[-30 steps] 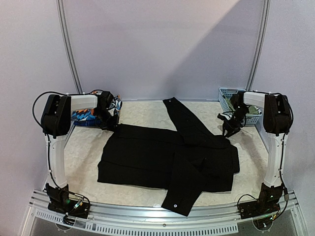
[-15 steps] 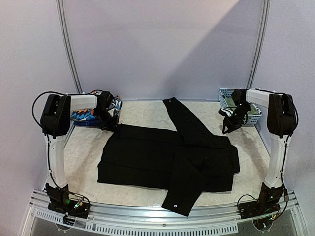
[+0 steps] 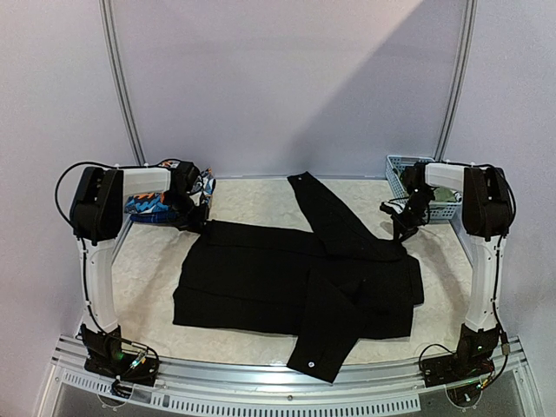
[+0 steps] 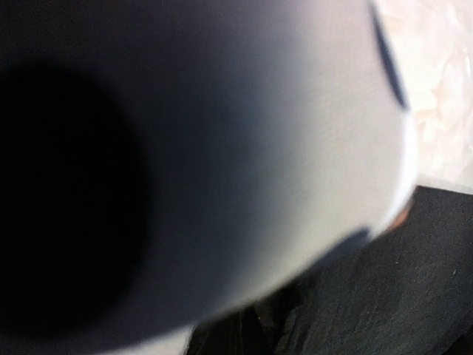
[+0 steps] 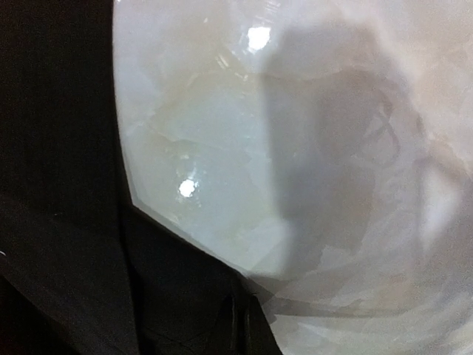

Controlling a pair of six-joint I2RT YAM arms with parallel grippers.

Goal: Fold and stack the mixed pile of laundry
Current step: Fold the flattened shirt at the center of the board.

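Observation:
A large black garment [image 3: 287, 278] lies spread flat on the table, one long part reaching to the back and another to the front edge. My left gripper [image 3: 201, 222] sits low at its back left corner, shut on the cloth. The left wrist view is mostly blocked by blurred white and blue cloth [image 4: 259, 111], with black fabric [image 4: 414, 281] below it. My right gripper [image 3: 400, 234] is at the back right corner, shut on the black edge [image 5: 59, 222]. The rest of the laundry pile, with an orange-blue print [image 3: 146, 204], lies behind the left arm.
A light-blue lattice basket [image 3: 398, 165] stands at the back right corner, just behind the right arm. The pale marbled table [image 5: 295, 148] shows beside the garment. Walls close the table in at the back and both sides.
My right gripper moved a little left and down onto the garment's back right corner and shut there. The left arm and the garment have not moved.

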